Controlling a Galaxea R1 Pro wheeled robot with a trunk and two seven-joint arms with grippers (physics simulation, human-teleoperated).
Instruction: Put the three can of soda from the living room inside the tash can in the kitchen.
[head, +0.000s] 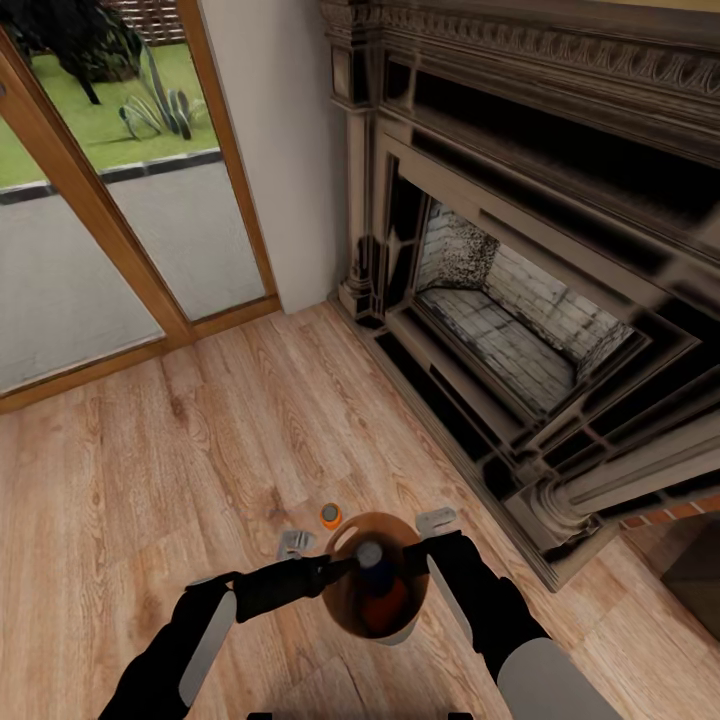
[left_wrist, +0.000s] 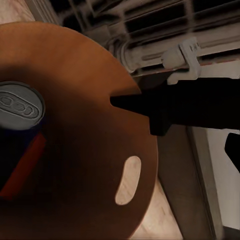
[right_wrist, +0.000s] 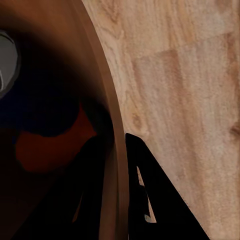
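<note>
Low in the head view, the right gripper pinched the trash can's rim to carry it, blue can and orange can inside, the third beyond, the left gripper's fingers at the rim too.

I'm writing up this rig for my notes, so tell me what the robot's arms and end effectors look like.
Both arms are matte black with pale grey-white panels along the forearm: the left arm and the right arm. Near each wrist sits a small light grey bracket-like piece. The left end effector tapers into slim black pointed fingers; the right end effector's fingers are black and wedge-shaped. No cables or markings are visible.
</note>
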